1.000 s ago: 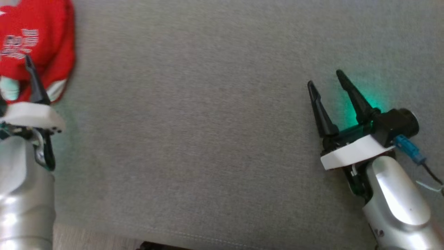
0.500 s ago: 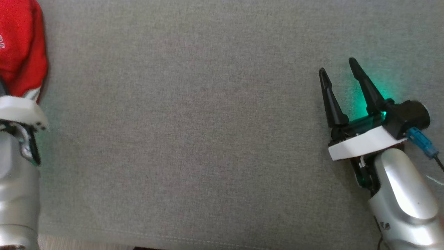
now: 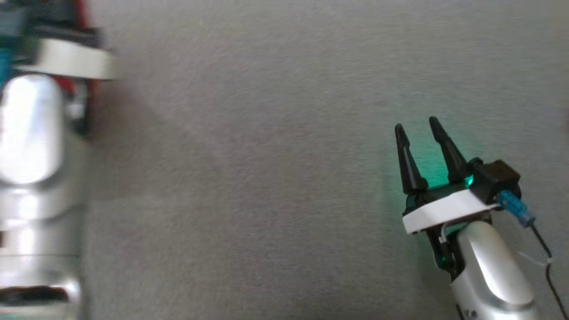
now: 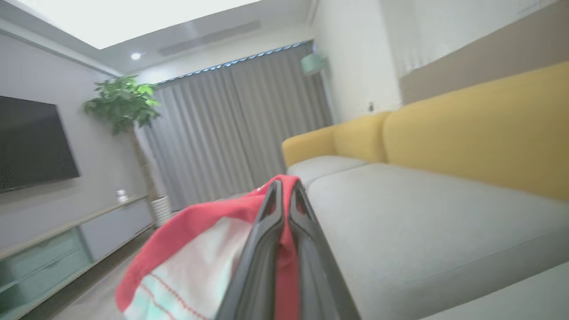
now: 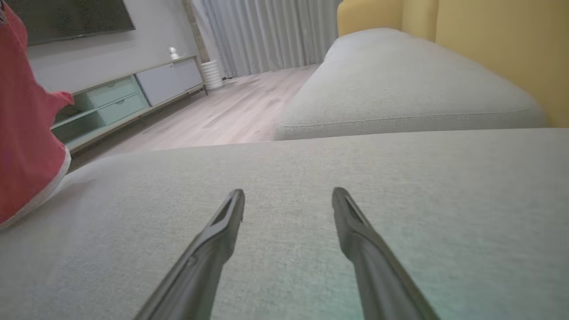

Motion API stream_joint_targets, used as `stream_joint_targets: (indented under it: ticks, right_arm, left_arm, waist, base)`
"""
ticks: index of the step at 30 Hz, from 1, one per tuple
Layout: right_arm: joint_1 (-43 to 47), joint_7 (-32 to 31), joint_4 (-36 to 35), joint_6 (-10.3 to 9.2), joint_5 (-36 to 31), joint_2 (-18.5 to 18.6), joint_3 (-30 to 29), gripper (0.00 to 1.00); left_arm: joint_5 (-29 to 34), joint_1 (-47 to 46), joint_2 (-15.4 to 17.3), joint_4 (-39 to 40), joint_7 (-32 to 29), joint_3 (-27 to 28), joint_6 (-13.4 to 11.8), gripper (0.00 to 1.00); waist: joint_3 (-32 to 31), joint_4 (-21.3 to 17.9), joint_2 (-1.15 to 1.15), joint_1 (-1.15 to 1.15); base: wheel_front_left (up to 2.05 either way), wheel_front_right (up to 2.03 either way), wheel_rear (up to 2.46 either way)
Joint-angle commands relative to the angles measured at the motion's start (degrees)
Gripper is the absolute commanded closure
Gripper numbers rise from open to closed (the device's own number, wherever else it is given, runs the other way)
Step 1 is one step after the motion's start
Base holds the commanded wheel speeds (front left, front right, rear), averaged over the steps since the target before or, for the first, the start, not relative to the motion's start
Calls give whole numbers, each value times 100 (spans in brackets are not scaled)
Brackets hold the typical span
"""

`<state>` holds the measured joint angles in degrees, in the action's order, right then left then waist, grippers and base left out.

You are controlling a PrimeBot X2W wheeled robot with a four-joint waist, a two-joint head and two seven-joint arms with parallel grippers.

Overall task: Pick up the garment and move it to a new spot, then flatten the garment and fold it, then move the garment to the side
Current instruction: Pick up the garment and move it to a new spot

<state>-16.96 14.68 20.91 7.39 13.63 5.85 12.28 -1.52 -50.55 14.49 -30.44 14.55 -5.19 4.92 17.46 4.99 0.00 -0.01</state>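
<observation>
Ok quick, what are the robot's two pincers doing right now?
The left pincer is shut on the red garment.
The right pincer is open, holding nothing.

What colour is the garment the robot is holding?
The garment is red with a pale, red-striped part; clearest in the left wrist view.

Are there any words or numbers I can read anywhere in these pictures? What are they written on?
None: no word, number or sign can be read here.
The garment shows red cloth and a pale striped part, with no letters on the part in view.
The television is dark and blank.
</observation>
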Motion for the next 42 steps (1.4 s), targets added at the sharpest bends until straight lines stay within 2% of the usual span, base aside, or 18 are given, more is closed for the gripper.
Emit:
stream_joint_targets:
  ticks: [1,6,12,16,17,18,23,26,29,36,42]
  right_arm:
    - [105,31,-107,10,39,-112,67,0]
    - [280,31,-43,10,73,-221,-2,0]
    - [389,31,-19,10,102,-273,-32,0]
    - [420,31,-3,10,120,-287,-72,0]
    - [425,31,0,10,122,-289,-84,0]
    - [430,31,3,10,124,-291,-97,0]
    - [482,31,14,10,154,-295,-130,0]
    - [534,31,30,10,182,-296,-138,0]
    - [659,31,56,10,183,-296,-159,0]
    - [962,31,161,10,156,-297,-287,0]
    - [1108,31,246,10,134,-297,-285,0]
  left_arm:
    - [-124,-190,-89,464,-89,-77,61,100]
    - [-511,18,-829,1097,-236,-629,170,100]
    - [-957,487,-1105,1329,-206,-1090,143,100]
    - [-1258,1047,-1146,1068,-120,-1249,-116,100]
    - [-1284,1212,-1149,956,-87,-1250,-216,55]
    - [-1292,1381,-1150,828,-53,-1252,-295,0]
    - [-1254,2368,-1073,421,38,-988,-630,0]
    - [-1196,3111,-1020,690,42,-570,-866,0]
    - [-1142,4019,-1036,1077,43,-38,-990,0]
    - [-922,5051,-1119,1583,44,305,-842,0]
    - [-862,5393,-1153,1702,44,350,-718,0]
  waist:
    - [-360,-450,0,1]
    - [-574,-882,0,1]
    - [-665,-1181,0,1]
    - [-687,-1280,0,1]
    - [-692,-1285,0,1]
    - [-699,-1284,0,1]
    - [-799,-1216,0,1]
    - [-905,-1168,0,1]
    - [-1107,-1099,0,1]
    - [-1466,-1001,0,1]
    - [-1567,-984,0,1]
  base:
    - [0,0,0]
    - [0,0,0]
    - [0,0,0]
    - [0,0,0]
    - [0,0,0]
    - [0,0,0]
    - [0,0,0]
    - [0,0,0]
    - [0,0,0]
    - [0,0,0]
    - [0,0,0]
